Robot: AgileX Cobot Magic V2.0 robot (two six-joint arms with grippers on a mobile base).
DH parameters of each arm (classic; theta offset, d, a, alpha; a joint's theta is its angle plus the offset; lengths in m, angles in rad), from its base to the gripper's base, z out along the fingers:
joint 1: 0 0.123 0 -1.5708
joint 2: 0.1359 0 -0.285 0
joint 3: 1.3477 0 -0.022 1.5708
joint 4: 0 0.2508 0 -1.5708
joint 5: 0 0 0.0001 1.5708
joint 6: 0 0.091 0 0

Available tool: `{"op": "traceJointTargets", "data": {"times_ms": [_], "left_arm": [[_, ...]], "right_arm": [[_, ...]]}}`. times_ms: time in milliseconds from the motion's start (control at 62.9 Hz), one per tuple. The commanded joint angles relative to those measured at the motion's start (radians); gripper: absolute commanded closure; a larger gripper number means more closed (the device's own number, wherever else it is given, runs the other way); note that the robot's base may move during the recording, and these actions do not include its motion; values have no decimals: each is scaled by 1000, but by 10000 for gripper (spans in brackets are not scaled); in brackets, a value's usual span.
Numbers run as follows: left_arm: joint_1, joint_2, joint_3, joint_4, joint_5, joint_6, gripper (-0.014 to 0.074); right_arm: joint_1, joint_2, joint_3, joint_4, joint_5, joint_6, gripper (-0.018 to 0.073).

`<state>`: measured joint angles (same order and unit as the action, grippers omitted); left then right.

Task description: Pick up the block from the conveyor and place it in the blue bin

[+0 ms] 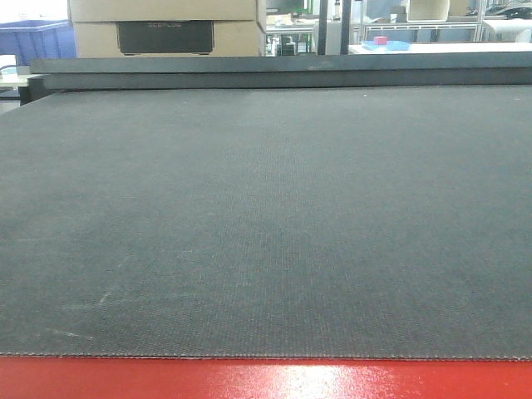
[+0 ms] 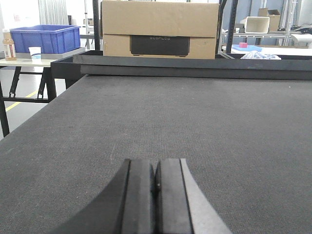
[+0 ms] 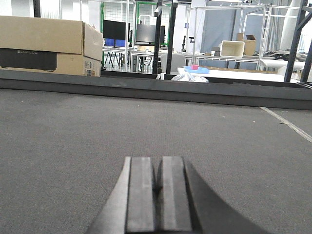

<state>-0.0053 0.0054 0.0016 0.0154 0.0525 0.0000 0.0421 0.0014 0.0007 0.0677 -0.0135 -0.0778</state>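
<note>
My left hand and right hand both sit pressed together, low over the conveyor. Only the front view shows its red border strip. The left wrist view alone shows the blue bin whole, on a side worktop off the belt's far-left corner.

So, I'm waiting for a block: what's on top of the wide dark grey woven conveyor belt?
No block shows on the dark grey woven conveyor belt in any view, only faint scuffs. The shut left gripper and shut right gripper cover the patch of belt beneath them.
</note>
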Motion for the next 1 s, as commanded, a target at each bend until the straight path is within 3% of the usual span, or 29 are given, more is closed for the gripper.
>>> {"op": "traceJointTargets", "data": {"times_ms": [0, 763, 985], "left_arm": [[1, -5, -2, -1, -16, -11, 708], [1, -5, -2, -1, -21, -11, 708], [1, -5, -2, -31, -169, -11, 708]], "right_arm": [[1, -1, -1, -4, -21, -2, 721], [1, -1, -1, -4, -21, -2, 721], [1, -1, -1, -4, -94, -2, 721]]}}
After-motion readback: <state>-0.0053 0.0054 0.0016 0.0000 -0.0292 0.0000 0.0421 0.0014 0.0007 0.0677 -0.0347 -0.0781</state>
